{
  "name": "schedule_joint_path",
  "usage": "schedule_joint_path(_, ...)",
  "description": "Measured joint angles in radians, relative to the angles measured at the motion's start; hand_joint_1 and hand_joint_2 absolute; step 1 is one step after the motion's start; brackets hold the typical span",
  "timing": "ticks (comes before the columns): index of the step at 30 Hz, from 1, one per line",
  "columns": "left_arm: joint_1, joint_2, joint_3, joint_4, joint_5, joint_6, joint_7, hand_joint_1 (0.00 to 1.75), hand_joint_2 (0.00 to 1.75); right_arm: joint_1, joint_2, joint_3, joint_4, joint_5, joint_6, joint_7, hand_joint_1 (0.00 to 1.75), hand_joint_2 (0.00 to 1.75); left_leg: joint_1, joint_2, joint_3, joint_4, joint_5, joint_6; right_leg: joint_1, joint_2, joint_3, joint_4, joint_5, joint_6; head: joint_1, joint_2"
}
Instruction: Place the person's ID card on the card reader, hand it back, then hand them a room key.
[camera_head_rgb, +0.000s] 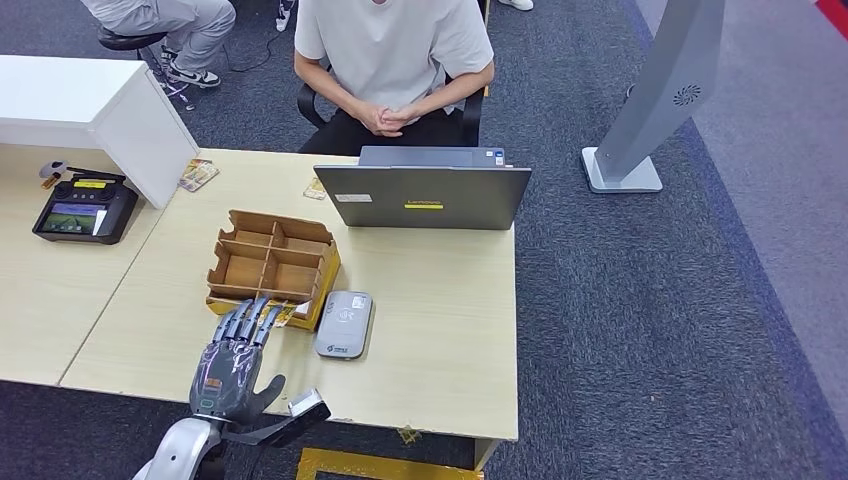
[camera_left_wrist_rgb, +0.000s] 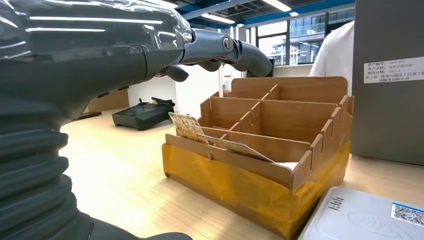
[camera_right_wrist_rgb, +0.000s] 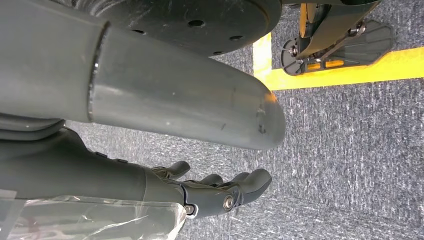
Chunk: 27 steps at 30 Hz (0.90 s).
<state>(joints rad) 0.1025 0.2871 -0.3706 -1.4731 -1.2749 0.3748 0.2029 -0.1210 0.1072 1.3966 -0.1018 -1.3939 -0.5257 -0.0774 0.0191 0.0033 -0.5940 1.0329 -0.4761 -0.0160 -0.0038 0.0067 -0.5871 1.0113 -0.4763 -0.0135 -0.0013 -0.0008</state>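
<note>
My left hand (camera_head_rgb: 235, 362) hovers over the table's near edge, fingers stretched toward the front of a brown divided cardboard box (camera_head_rgb: 272, 265), holding nothing. In the left wrist view its fingers (camera_left_wrist_rgb: 220, 49) hang above the box (camera_left_wrist_rgb: 260, 150), where patterned cards (camera_left_wrist_rgb: 187, 127) lean in the front compartment. The grey card reader (camera_head_rgb: 344, 324) lies just right of the box, with nothing on it; its corner (camera_left_wrist_rgb: 365, 217) is close by. Two small cards (camera_head_rgb: 198, 174) (camera_head_rgb: 315, 188) lie near the far edge. My right hand (camera_right_wrist_rgb: 220, 192) hangs over the carpet, fingers loose and apart.
A person (camera_head_rgb: 393, 60) sits behind the table with hands clasped. A grey laptop (camera_head_rgb: 425, 190) stands open with its back to me. A black handheld controller (camera_head_rgb: 85, 208) lies at the left beside a white block (camera_head_rgb: 110, 105). A grey stand (camera_head_rgb: 660, 95) rises on the right.
</note>
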Motion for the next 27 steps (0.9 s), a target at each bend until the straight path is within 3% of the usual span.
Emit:
schedule_joint_path(10,-0.012,-0.018,0.029,0.038,-0.009,0.026,0.001,0.00,1.75,-0.001,0.000,0.014,0.002,0.007,0.000,0.009,0.00,0.00,0.000,0.000,0.000,0.000,0.000,0.000,0.000,0.000,0.000,0.000,0.000,0.000,0.000,0.000)
schedule_joint_path(27,-0.149,-0.082,0.083,0.151,-0.025,0.038,-0.047,0.00,1.75,-0.006,0.000,0.071,0.002,0.033,0.000,0.032,0.00,0.00,0.000,-0.001,0.000,0.000,0.000,0.000,0.000,-0.001,0.001,0.000,0.000,0.000,0.000,0.000)
